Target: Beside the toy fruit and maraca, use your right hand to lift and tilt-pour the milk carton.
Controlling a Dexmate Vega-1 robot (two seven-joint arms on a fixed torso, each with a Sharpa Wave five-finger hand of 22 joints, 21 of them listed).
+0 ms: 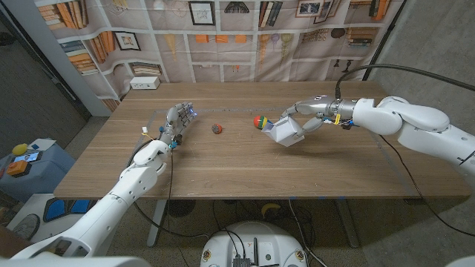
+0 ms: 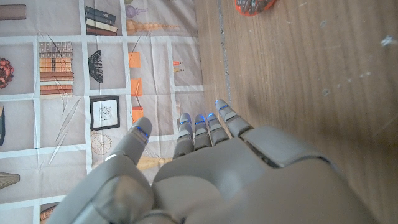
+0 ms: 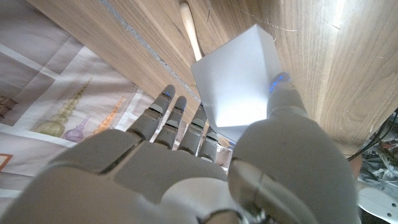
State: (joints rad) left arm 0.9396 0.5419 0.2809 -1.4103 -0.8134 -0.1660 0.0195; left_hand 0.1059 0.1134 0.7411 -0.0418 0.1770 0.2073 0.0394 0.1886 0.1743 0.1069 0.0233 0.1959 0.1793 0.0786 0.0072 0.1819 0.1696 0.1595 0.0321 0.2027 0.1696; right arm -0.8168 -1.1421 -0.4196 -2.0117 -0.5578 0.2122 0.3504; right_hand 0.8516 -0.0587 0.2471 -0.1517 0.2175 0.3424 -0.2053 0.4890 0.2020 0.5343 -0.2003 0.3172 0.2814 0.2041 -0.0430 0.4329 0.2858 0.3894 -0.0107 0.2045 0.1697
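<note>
The right robot hand [image 1: 310,117] grips the milk carton [image 1: 286,131], which tilts over mid-tabletop [image 1: 245,167] just beside the maraca [image 1: 260,122], so lift and pour look underway with set-down left, while the left robot hand [image 1: 178,122] waits spread near the toy fruit [image 1: 217,128], far from any edge.

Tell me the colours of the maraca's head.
The maraca has a striped head of red, green, yellow and blue, clearest in the head view, beside the milk carton.
</note>
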